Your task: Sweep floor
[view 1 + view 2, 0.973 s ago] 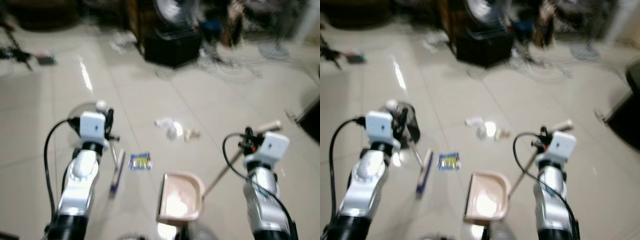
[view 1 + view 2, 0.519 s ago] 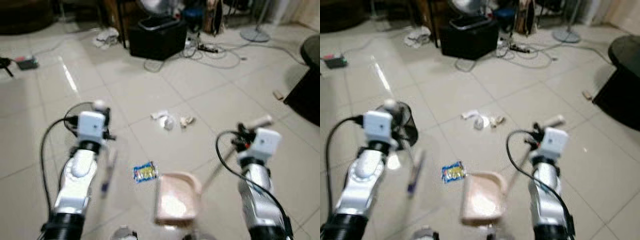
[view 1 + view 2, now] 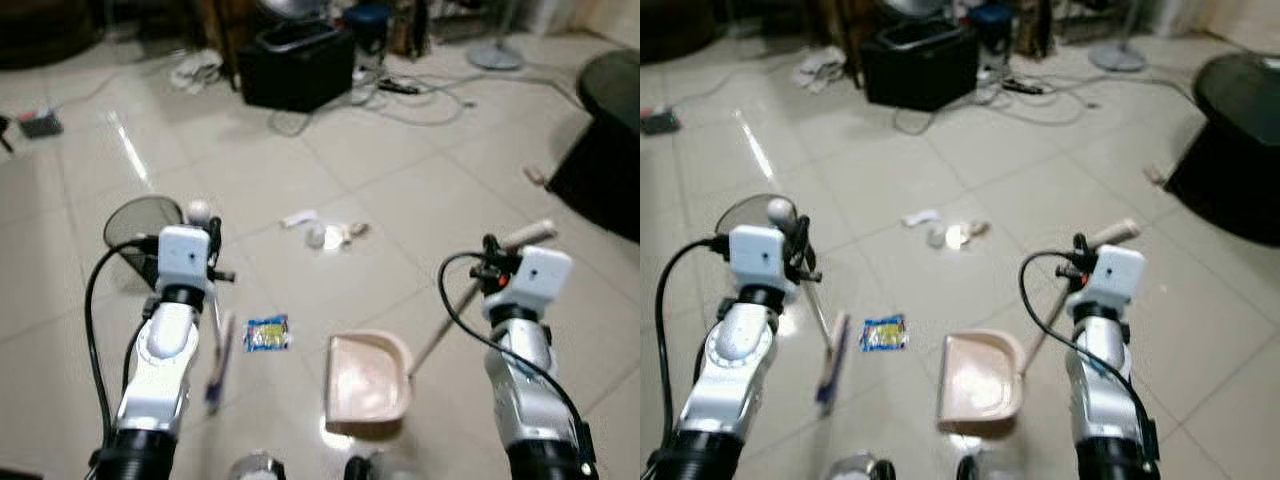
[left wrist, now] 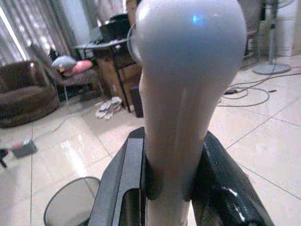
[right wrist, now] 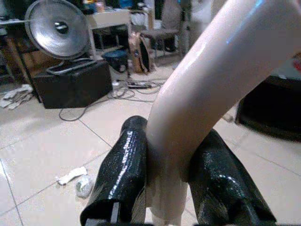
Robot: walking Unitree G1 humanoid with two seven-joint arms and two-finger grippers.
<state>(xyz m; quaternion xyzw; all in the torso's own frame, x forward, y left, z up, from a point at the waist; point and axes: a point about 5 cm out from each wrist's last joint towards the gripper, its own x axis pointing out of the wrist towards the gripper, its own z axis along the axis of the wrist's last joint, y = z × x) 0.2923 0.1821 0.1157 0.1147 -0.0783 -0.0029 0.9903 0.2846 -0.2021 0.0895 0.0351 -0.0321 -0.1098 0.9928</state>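
Note:
My left gripper (image 3: pixel 213 245) is shut on the white handle of a broom (image 4: pixel 183 94); its purple brush head (image 3: pixel 217 362) rests on the tiled floor. My right gripper (image 3: pixel 490 262) is shut on the beige handle (image 5: pixel 202 94) of a pink dustpan (image 3: pixel 366 378), whose pan lies flat on the floor between my arms. A blue and yellow wrapper (image 3: pixel 266 333) lies just left of the pan, beside the brush head. Further ahead lie crumpled white paper scraps (image 3: pixel 325 232).
A dark mesh bin (image 3: pixel 142 228) stands upright at my left. A black box (image 3: pixel 296 68) with a fan behind it and loose cables (image 3: pixel 440 100) sit at the back. A dark round table (image 3: pixel 603 150) stands at the right.
The camera has shifted and sharpened, so the scene sits differently in view. The brush head and the dustpan have shifted to the right relative to the wrapper. Both grips are unchanged.

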